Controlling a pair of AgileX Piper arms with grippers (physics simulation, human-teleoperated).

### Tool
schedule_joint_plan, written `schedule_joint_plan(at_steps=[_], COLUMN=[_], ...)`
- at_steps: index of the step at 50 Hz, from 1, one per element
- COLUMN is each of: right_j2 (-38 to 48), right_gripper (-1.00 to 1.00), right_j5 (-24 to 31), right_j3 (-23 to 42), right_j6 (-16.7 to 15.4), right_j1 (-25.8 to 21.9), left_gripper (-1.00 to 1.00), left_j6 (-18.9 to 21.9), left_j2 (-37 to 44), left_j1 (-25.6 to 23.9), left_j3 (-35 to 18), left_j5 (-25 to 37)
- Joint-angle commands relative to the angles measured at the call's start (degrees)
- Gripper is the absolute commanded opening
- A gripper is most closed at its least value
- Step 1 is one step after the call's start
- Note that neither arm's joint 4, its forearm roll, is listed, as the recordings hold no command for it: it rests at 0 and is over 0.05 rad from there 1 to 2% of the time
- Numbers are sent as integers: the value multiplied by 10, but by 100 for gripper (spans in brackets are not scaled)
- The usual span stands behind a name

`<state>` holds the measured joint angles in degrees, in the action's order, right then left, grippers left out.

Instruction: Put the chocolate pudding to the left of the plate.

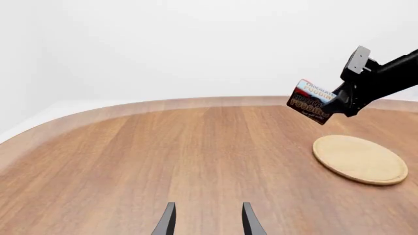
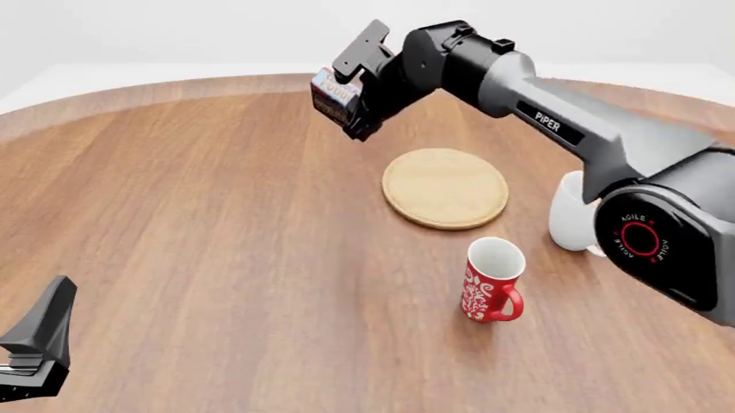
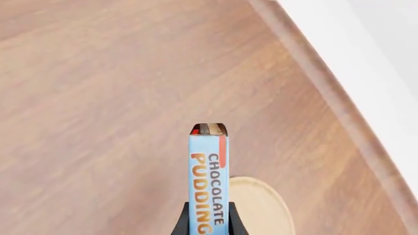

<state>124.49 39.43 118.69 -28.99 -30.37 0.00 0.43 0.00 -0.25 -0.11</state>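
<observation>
I'm looking at the chocolate pudding [image 3: 209, 183] — light blue band, orange and dark lettering, red corner, dark brown front [image 1: 312, 102]. My right gripper [image 2: 351, 103] pinching it is showing black. Right of the pale-wood plate [image 2: 446, 188], a white mug [image 2: 571, 212]; nearer me, a red mug [image 2: 491, 281] with white pattern — the table [image 2: 206, 215] is showing warm brown grain.
</observation>
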Motion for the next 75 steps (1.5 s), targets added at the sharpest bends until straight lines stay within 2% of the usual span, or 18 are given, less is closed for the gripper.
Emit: schedule_joint_plan(at_steps=[1,12,26,32,38,53,64,71,75], right_j2=[84,150,184,220,238,312,318,327,347], right_gripper=[-100,-100,-100,-100,-100,-100,-100,-100,-100], right_j5=[40,66,61,73,70,109,101,105,122], right_j3=[112,181,192,229,234,330,319,330,364], right_j6=[6,11,20,21,26,33,39,40,41], right_j1=[7,11,12,12,9,5,4,6,9], left_gripper=[100,100,100,100,100,100,100,100,100], left_j6=[0,0,0,0,0,0,0,0,0], left_j2=[0,0,0,0,0,0,0,0,0], left_j1=[0,0,0,0,0,0,0,0,0], left_j3=[0,0,0,0,0,0,0,0,0], left_j5=[0,0,0,0,0,0,0,0,0])
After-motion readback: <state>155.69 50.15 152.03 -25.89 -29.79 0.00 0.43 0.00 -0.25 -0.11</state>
